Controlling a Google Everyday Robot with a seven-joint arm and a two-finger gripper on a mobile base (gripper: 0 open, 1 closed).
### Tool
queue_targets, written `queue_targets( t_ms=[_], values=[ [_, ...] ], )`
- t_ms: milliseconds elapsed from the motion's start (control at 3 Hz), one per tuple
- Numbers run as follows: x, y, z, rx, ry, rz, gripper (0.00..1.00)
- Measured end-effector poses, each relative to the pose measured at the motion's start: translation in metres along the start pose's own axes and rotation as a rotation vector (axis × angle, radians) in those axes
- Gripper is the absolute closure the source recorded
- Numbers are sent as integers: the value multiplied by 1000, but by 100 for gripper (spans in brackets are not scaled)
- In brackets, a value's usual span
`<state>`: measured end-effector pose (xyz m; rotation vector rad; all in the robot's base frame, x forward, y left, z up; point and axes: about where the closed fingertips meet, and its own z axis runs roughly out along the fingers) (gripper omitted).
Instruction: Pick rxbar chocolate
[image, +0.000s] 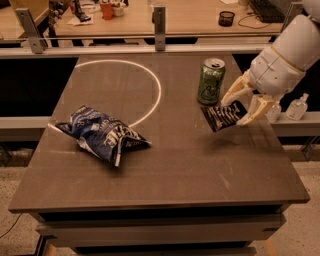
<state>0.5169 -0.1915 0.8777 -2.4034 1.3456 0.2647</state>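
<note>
Dark table (165, 185). Crumpled blue-white chip bag (102, 135) lies near left. At right, tool (236, 111) hangs above table, fingers pinching black snack bar (222, 116). Bar tilted, clear of surface, shadow beneath. Green can (211, 81) upright just beyond bar. White ring (156, 95) painted far left.

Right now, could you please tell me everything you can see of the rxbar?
The rxbar is a small, flat, black rectangular wrapper with white lettering, and it looks like glossy film. It sits tilted, with its right end pinched in the gripper, near the right edge of the table. It seems to be lifted off the surface, with a shadow below it. The green can stands just behind it and looks to be apart from it.
</note>
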Motion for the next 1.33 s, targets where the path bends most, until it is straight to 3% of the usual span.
queue_targets(
  t_ms=[667,1000,1333],
  values=[
    [-18,-7,-40,266,-291,127,100],
    [-25,-8,-53,374,-452,126,100],
    [-30,-11,-55,385,-474,126,100]
  ],
)
